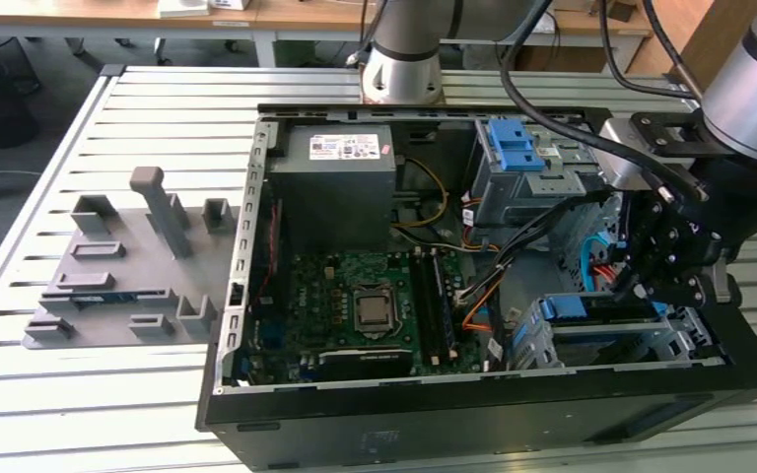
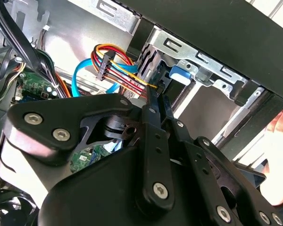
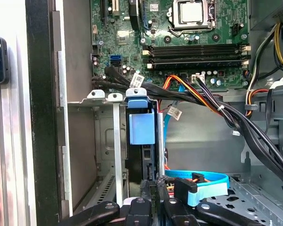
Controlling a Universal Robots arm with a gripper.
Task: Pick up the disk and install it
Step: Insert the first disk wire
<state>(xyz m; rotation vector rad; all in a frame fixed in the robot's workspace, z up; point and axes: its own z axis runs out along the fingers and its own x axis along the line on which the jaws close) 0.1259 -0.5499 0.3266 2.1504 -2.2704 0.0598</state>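
Blue-framed, the disk (image 3: 142, 141) stands on edge in the drive cage (image 1: 615, 335) at the case's (image 1: 484, 414) front corner, long axis running straight ahead of the hand (image 3: 153, 193), whose nearly closed fingers seem pinched on its near edge.

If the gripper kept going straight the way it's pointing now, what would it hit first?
Most likely the disk, standing on edge in the metal drive bay right ahead of the gripper in the first wrist view. Depth is hard to judge, so the gripper may already be touching it.
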